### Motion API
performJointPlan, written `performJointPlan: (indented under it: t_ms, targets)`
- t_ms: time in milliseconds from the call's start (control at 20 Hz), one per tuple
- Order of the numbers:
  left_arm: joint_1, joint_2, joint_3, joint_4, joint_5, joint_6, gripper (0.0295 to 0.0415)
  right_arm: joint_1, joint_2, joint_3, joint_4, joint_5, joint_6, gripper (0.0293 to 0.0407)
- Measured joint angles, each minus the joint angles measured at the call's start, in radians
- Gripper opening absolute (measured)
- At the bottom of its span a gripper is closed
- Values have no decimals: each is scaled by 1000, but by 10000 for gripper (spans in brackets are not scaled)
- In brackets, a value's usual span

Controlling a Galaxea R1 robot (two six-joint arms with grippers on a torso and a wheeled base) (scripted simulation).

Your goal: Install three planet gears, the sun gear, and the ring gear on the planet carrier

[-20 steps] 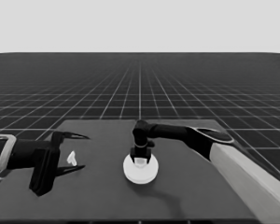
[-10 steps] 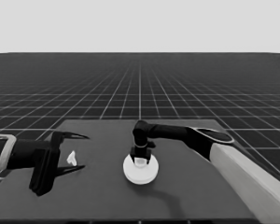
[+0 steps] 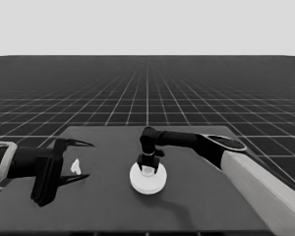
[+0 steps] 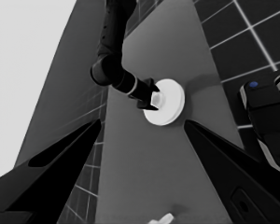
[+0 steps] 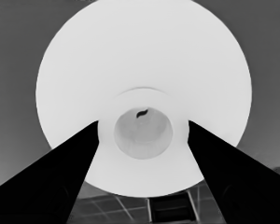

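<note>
The larger round part (image 3: 147, 179) lies flat near the middle of the dark table (image 3: 196, 206), toward its near edge. The right gripper (image 3: 148, 166) points straight down onto it from the arm reaching in from the right, its two fingers (image 5: 60, 182) pinching the raised centre hub from either side; in the right wrist view the hub fills the gap between them. Whatever sits beneath this disc is hidden. Farther left, the left gripper (image 3: 77, 160) waits over the table's left end, fingers spread wide, with a thin white piece (image 3: 75, 166) lying between them, apparently untouched.
</note>
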Motion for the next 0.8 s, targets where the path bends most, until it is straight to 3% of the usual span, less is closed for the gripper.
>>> performJointPlan:
  t_ms: [800]
  targets:
    - [0,0,0,0,0,0,385,0,0,0,0,0,140,348]
